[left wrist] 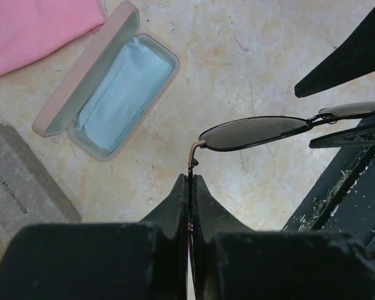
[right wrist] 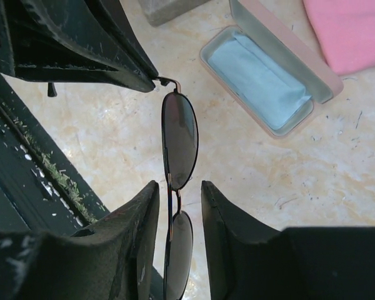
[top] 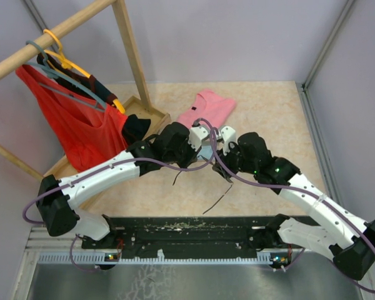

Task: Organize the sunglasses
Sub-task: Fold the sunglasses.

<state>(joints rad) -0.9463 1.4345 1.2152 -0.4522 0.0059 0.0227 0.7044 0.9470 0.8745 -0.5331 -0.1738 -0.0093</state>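
A pair of thin dark wire-framed sunglasses [left wrist: 256, 132] hangs above the beige tabletop between both grippers. My left gripper [left wrist: 190, 187] is shut on one slim arm of the sunglasses, just behind the hinge. My right gripper [right wrist: 178, 190] straddles the bridge of the sunglasses [right wrist: 180, 137] with its jaws apart. The frame runs close along its left finger [right wrist: 144, 212], with a clear gap to the other. In the top view the two grippers meet at mid-table, left gripper [top: 201, 139] and right gripper [top: 226, 149].
An open pink case [left wrist: 81, 75] with a light-blue cloth [left wrist: 122, 94] inside lies just beyond the glasses. A grey case [left wrist: 19, 175] sits beside it. A pink garment [top: 206, 107] lies further back. A wooden rack [top: 131, 50] with a red garment [top: 81, 125] stands left.
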